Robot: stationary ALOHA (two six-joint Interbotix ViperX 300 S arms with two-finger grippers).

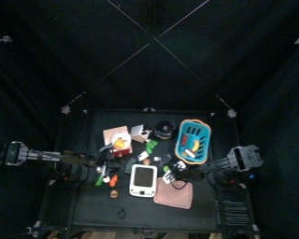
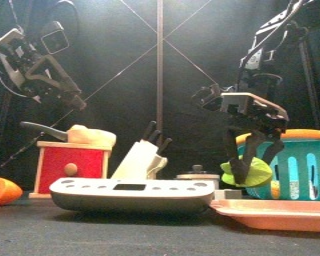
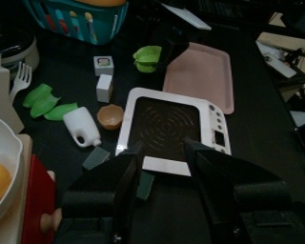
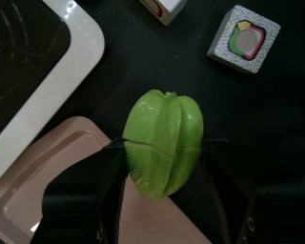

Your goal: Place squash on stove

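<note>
The squash (image 4: pixel 164 141) is a green ribbed toy fruit. My right gripper (image 4: pixel 168 176) is shut on it and holds it above the table, over the edge of the pink mat (image 4: pixel 72 186). In the front view the squash (image 2: pixel 243 171) hangs at the right gripper (image 2: pixel 246 165), right of the stove (image 2: pixel 133 193). The stove (image 1: pixel 143 179) is a white slab with a dark cooking face (image 3: pixel 168 124), just left of the right gripper (image 1: pixel 176 174). The stove's corner (image 4: pixel 34 67) lies beside the squash. My left gripper (image 3: pixel 168 181) is open and empty, hovering near the stove's edge; its arm (image 1: pixel 59 166) comes in from the left.
A blue basket (image 2: pixel 299 165) stands at the back right. A pink mat (image 2: pixel 276 212) lies right of the stove. A red box (image 2: pixel 72 160), a knife block (image 2: pixel 140 158) and an orange piece (image 2: pixel 0 190) stand on the left. Green leaves (image 3: pixel 43 100), a white bottle (image 3: pixel 79 124) and small white blocks lie about.
</note>
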